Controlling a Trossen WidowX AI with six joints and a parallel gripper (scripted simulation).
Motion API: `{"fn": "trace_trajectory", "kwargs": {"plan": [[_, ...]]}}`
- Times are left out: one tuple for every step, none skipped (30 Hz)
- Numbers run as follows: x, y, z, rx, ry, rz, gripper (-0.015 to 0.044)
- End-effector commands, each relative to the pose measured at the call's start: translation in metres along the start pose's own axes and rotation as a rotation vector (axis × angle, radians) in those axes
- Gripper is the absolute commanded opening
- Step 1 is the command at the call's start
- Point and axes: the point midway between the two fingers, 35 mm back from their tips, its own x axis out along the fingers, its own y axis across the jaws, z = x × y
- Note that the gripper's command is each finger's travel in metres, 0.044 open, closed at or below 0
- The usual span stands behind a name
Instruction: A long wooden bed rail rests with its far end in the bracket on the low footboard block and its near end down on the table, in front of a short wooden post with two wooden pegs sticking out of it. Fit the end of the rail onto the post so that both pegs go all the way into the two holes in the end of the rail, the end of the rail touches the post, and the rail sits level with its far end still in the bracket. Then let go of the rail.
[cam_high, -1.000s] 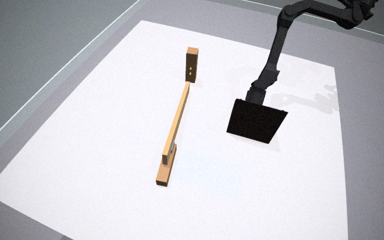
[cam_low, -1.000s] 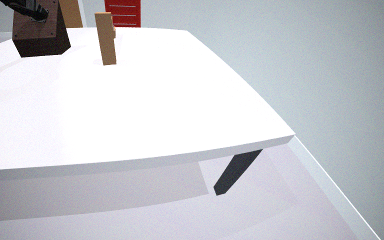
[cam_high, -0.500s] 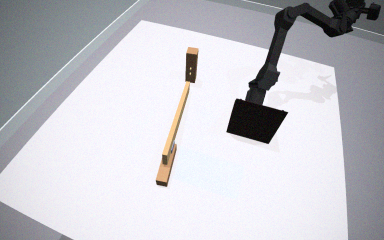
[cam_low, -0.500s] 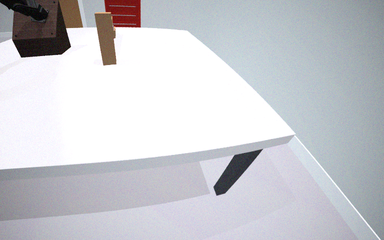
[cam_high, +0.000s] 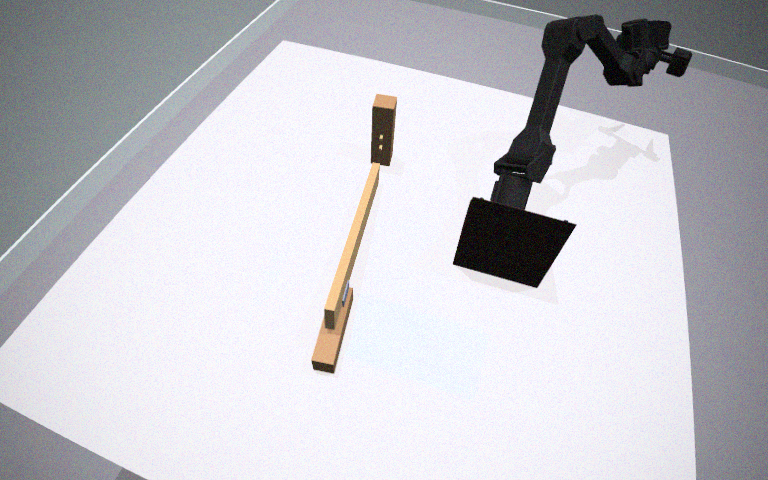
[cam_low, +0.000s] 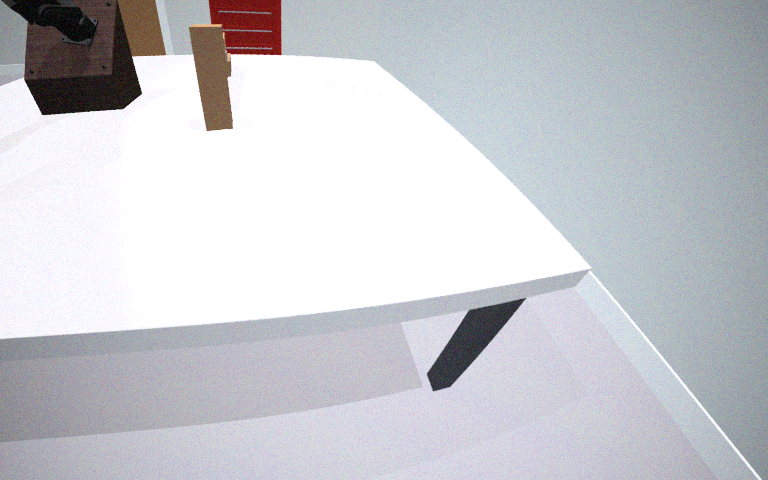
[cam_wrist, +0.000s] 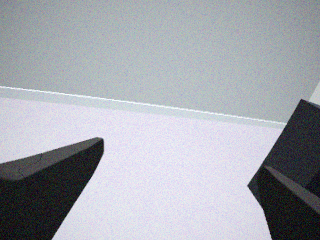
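Observation:
The wooden rail (cam_high: 356, 232) slopes in the top view. Its far end sits by the blue bracket (cam_high: 345, 294) on the low footboard block (cam_high: 327, 350). Its near end is low in front of the post (cam_high: 382, 121) (cam_low: 212, 79). Two pale pegs show on the post's face, an upper peg (cam_high: 380, 136) and a lower peg (cam_high: 380, 147), both bare above the rail's end. The holes in the rail's end are not visible. My gripper (cam_wrist: 183, 156) is open and empty, raised at the upper right of the top view, far from rail and post.
The arm's base block (cam_high: 512, 243) (cam_low: 82, 67) stands to the right of the rail in the top view. The white table (cam_high: 198, 339) (cam_low: 368, 198) bears everything. A red cabinet (cam_low: 246, 22) stands behind the table. The wrist view shows floor and wall beyond the fingers.

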Motion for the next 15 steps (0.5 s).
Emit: {"fn": "trace_trajectory", "kwargs": {"plan": [[-0.001,0.028,-0.025,0.015,0.06,0.019,0.044],[-0.001,0.037,-0.032,0.02,0.078,0.027,0.044],[-0.002,0.046,-0.039,0.025,0.096,0.036,0.044],[-0.003,0.056,-0.045,0.029,0.114,0.045,0.044],[-0.004,0.065,-0.052,0.033,0.132,0.055,0.044],[-0.006,0.075,-0.059,0.037,0.151,0.065,0.044],[-0.007,0.085,-0.065,0.04,0.169,0.076,0.044],[-0.009,0.095,-0.072,0.042,0.189,0.088,0.044],[-0.012,0.106,-0.078,0.045,0.208,0.1,0.044],[-0.015,0.116,-0.084,0.047,0.228,0.113,0.044],[-0.018,0.127,-0.09,0.048,0.248,0.126,0.044],[-0.021,0.138,-0.096,0.049,0.267,0.14,0.044],[-0.025,0.149,-0.102,0.049,0.287,0.155,0.044],[-0.029,0.16,-0.107,0.049,0.306,0.169,0.044],[-0.033,0.171,-0.113,0.048,0.325,0.185,0.044]]}}
